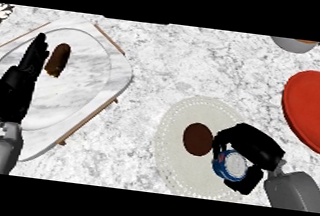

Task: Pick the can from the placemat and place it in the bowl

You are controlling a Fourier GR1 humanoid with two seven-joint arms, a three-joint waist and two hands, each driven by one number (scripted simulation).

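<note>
The blue-and-silver can [232, 165] is clasped by the black right hand [255, 144] over the round white placemat [184, 113], seemingly lifted clear; a carry to the round red bowl [318, 114] is required next.

No lettering, number, brand or sign can be read anywhere in the head view. The can [229, 164], clasped in the right robot hand [257, 147], shows a blue side and a pale top, but any print on it is too small to make out.
</note>
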